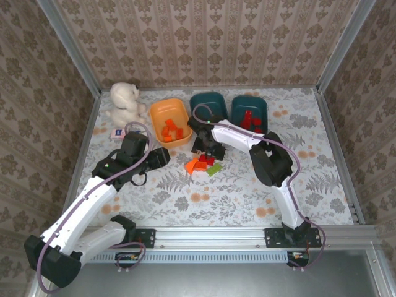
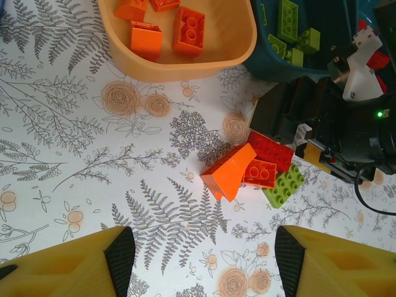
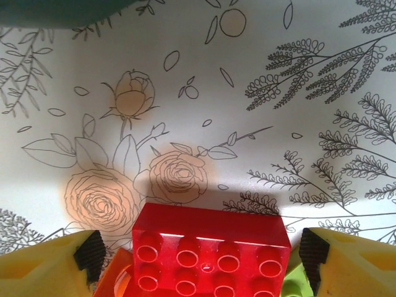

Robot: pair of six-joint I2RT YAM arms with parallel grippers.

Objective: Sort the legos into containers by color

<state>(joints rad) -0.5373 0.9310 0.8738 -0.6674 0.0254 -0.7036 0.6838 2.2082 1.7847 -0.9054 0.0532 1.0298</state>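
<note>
A small pile of legos point(image 1: 203, 164) lies in front of the tubs: an orange wedge point(image 2: 229, 171), a red brick point(image 2: 270, 150), a second orange brick point(image 2: 260, 173) and a light green one point(image 2: 284, 185). My right gripper point(image 3: 201, 260) stands open astride the red brick point(image 3: 210, 257), its pads point(image 3: 91, 253) apart from the brick's ends. My left gripper point(image 2: 204, 260) is open over bare table just short of the pile. The orange tub point(image 1: 156, 117) holds orange bricks point(image 2: 189, 30). Green bricks point(image 2: 288, 25) lie in the middle teal tub point(image 1: 208, 102) and red ones point(image 1: 249, 119) in the right teal tub point(image 1: 260, 102).
A white plush toy point(image 1: 125, 102) sits at the back left, with a small blue-and-white box point(image 1: 115, 132) in front of it. The right arm point(image 1: 238, 136) reaches across in front of the teal tubs. Metal frame walls point(image 1: 83, 148) border the patterned table.
</note>
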